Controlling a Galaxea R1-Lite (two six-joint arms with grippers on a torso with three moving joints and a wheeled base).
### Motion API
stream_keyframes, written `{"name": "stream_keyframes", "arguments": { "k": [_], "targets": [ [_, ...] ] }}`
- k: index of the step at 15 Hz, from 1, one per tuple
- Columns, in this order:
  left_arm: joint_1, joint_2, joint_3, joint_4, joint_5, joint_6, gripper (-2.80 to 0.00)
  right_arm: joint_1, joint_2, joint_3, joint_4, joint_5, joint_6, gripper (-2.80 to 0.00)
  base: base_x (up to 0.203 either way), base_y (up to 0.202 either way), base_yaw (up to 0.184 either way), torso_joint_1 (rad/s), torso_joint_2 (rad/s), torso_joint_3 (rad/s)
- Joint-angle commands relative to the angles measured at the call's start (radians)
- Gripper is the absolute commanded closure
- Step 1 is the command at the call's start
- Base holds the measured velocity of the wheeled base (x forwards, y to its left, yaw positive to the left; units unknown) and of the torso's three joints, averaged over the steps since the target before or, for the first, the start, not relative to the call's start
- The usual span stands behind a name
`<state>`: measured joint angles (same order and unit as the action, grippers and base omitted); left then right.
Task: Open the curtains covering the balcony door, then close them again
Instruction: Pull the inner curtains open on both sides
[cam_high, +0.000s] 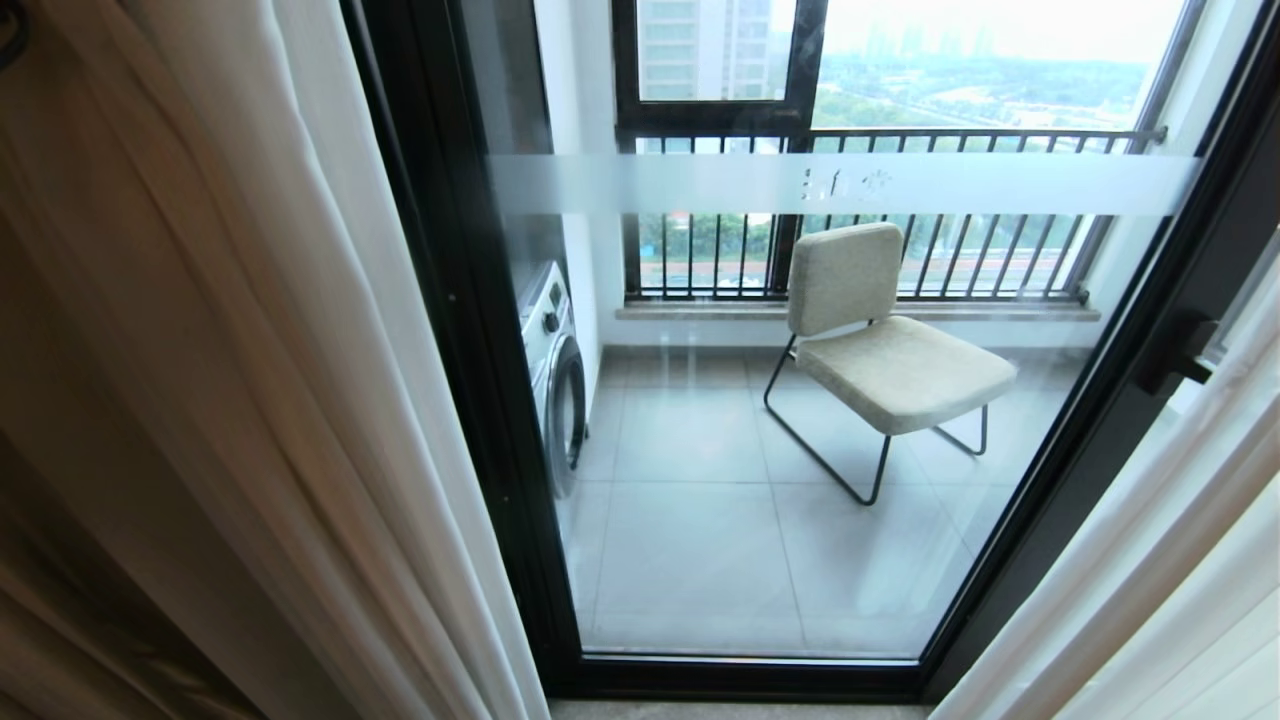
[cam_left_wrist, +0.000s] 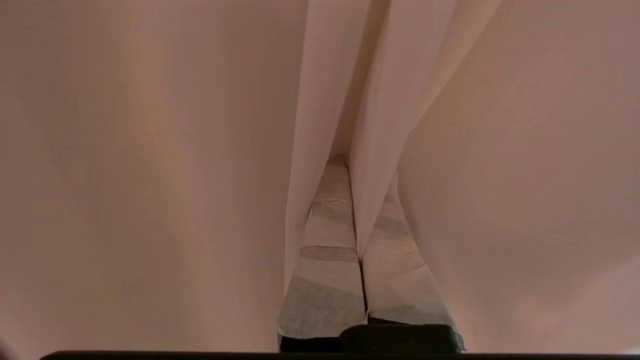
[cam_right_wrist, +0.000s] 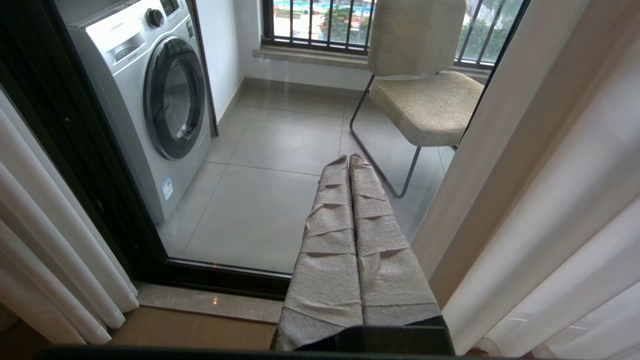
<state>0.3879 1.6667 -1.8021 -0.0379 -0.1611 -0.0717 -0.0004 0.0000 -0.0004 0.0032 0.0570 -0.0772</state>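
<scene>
**Curtains parted, door glass exposed**

Here the balcony door (cam_high: 750, 480) shows between the curtains (cam_high: 250, 350), which hang bunched at both sides. The left gripper (cam_left_wrist: 356, 210) is buried in pale folds, wrapped fingers pressed together with a sheer pleat running between them. The right gripper (cam_right_wrist: 350, 165) points at the glass, closed, holding nothing.

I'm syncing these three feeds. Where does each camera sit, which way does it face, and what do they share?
Head view: high, looking down through the balcony door between parted curtains; no arm shows.
Left wrist view: behind the shut left gripper, pushed into curtain folds.
Right wrist view: low, behind the shut right gripper, facing the glass.
Head and right wrist views share the chair and washing machine.
</scene>
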Motion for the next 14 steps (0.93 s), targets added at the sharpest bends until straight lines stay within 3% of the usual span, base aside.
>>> {"name": "stream_keyframes", "arguments": {
  "k": [1,4,10,14],
  "targets": [
    [0.094,0.032,0.002,0.000,-0.012,-0.003,0.00,0.000,0.000,0.000,0.001,0.001,-0.001,0.00,0.000,0.000,0.000,0.000,0.00,0.000],
    [0.192,0.083,-0.007,0.000,-0.016,-0.030,0.00,0.000,0.000,0.000,0.001,0.001,-0.001,0.00,0.000,0.000,0.000,0.000,0.00,0.000],
    [0.355,0.230,-0.133,0.001,-0.017,-0.033,0.00,0.000,0.000,0.000,0.000,0.001,-0.001,0.00,0.000,0.000,0.000,0.000,0.00,0.000],
    [0.442,0.305,-0.190,-0.003,-0.052,-0.033,0.00,0.000,0.000,0.000,0.000,0.001,-0.001,0.00,0.000,0.000,0.000,0.000,0.00,0.000]
  ]
}}
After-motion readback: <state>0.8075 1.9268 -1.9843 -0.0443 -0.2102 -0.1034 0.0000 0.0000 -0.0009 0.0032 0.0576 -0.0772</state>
